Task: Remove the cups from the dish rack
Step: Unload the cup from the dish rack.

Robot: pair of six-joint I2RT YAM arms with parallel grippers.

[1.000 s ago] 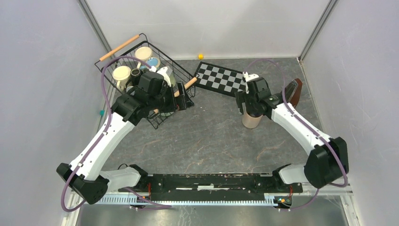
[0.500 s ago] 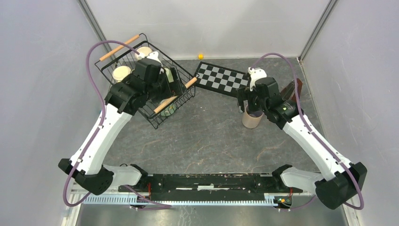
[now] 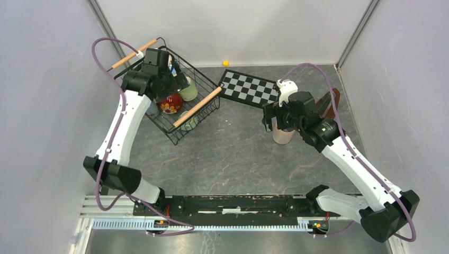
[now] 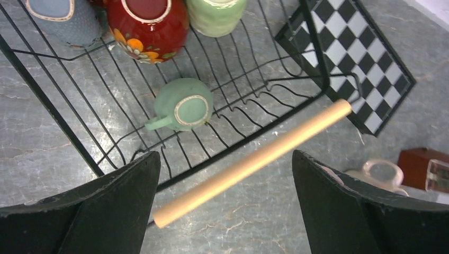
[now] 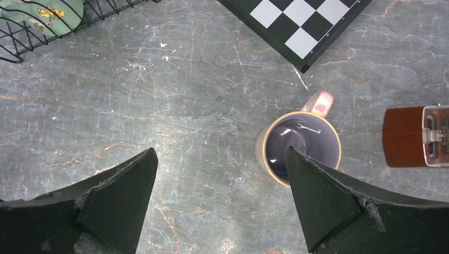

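The dish rack [image 3: 209,84] stands at the far left with its near wooden handle [image 4: 254,161] towards the table's middle. In it I see a red flowered cup [image 4: 148,24], a blue-grey cup [image 4: 63,16], a light green cup [image 4: 214,13] and a teal cup [image 4: 182,105] lying on its side. My left gripper [image 3: 172,79] hangs open and empty high over the rack [image 4: 226,201]. A beige-pink cup [image 5: 302,148] stands upright on the table [image 3: 282,136]. My right gripper [image 3: 274,119] is open and empty above and just left of it [image 5: 219,201].
A checkered board [image 3: 250,89] lies right of the rack. A brown metronome [image 3: 331,103] stands right of the beige-pink cup. A small yellow cube [image 3: 225,63] sits at the back wall. Grey walls close in on both sides.
My left gripper has swung from the rack's near side to its far-left part, uncovering the red cup. My right gripper has come off the beige-pink cup and drifted left.
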